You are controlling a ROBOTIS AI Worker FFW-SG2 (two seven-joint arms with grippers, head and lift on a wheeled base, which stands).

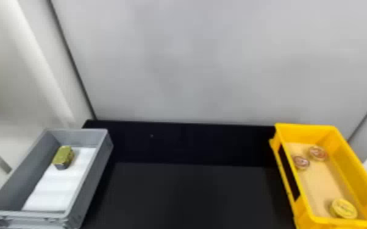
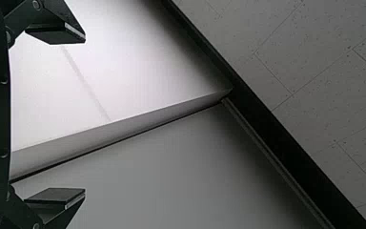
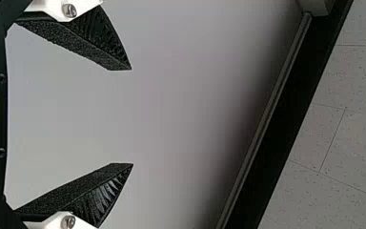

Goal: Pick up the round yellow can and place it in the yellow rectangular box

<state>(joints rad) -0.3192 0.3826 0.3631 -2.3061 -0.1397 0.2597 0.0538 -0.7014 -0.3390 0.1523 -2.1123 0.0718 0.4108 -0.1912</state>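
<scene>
Round yellow can [image 1: 343, 209]: inside the yellow rectangular box [image 1: 309, 210], at its near end close to the near wall, lying flat with its round yellow face up.
Yellow rectangular box: on the right side, its long sides running away from the robot, with a paler tan floor.
Reddish round tin, nearer [image 1: 301, 163]: in the same box toward the far end, close to the left wall.
Reddish round tin, farther [image 1: 317, 153]: a little beyond the other and to its right, the pair near each other and well apart from the yellow can.
Black tabletop [image 1: 192, 195]: between the two boxes, with a raised black edge along the back.
Gray box [image 1: 87, 179]: on the left side, also running lengthwise away from the robot.
White liner [image 1: 55, 188]: over much of the gray box's floor.
Green-gold tin [image 1: 63, 156]: in the far part of the gray box, partly over the liner, with a dark lower side.
Left tool [image 2: 85, 116]: released, fingers spread wide before pale panels [image 2: 138, 62].
Right tool [image 3: 132, 117]: released, its ribbed fingers well apart before a pale wall [image 3: 171, 114].
Speckled tiles [image 3: 352, 95]: past a dark band [image 3: 288, 124].
</scene>
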